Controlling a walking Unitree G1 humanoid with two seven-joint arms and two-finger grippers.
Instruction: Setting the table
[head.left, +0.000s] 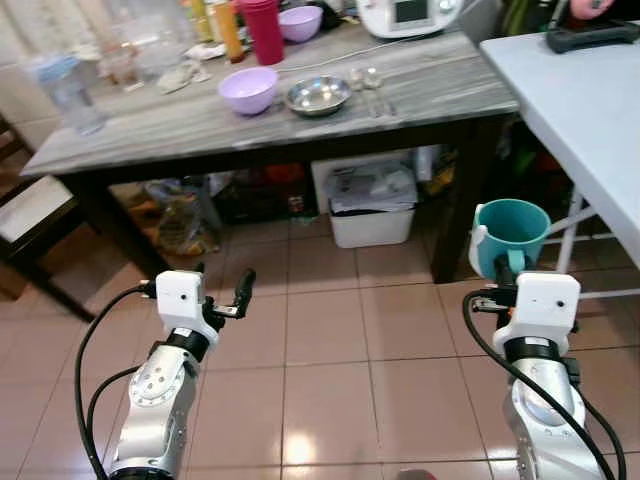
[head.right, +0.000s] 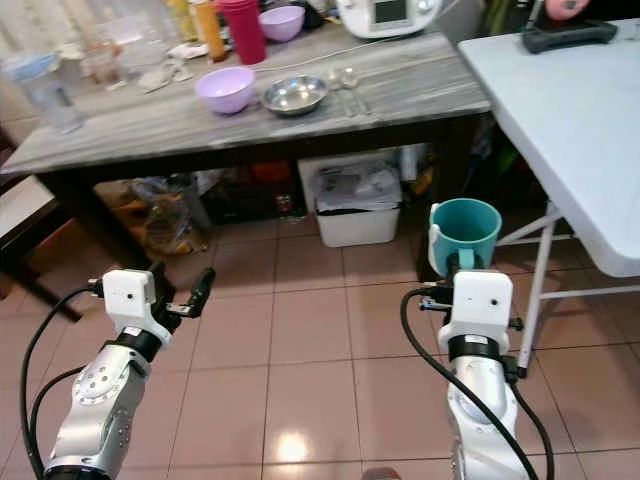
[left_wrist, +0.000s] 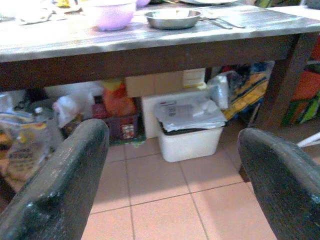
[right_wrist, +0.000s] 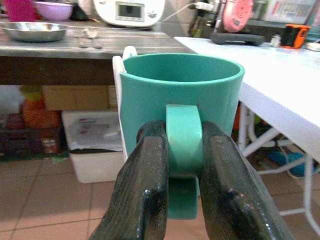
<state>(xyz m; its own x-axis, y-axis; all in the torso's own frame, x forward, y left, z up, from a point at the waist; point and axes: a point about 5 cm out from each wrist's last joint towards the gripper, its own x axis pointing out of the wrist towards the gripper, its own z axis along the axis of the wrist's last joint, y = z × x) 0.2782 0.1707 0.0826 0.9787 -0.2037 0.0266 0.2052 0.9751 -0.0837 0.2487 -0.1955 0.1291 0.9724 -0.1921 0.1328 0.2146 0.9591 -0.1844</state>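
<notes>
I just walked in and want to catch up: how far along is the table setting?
Well along. Done: the right tool has its fingers closed on the handle of the teal mug, carried upright above the floor. In hand: holding it beside the white table. Left: the mug is still to be put down; the purple bowl, steel bowl and spoons sit on the wooden table. The left tool is open, empty.

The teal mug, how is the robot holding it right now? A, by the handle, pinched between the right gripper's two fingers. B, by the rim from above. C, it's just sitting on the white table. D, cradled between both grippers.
A: in the right wrist view the right gripper has its two black fingers closed on either side of the handle of the teal mug, which is upright in the air.
</notes>
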